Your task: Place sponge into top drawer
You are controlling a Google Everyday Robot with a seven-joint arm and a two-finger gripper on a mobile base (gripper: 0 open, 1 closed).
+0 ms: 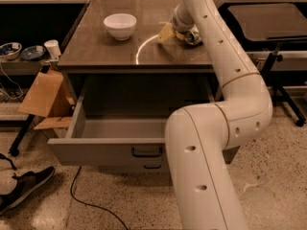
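Jaws beside sponge (165, 33), right of bowl (120, 26).

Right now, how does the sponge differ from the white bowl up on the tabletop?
Colour: the sponge is yellow, the bowl white.
Shape: the sponge is flat and angular, the bowl round and deep, standing upright.
Neighbours: the sponge sits right beside the gripper at the far right of the tabletop; the bowl stands alone, further left.
Shared: both are up at the tabletop, neither in the top drawer.
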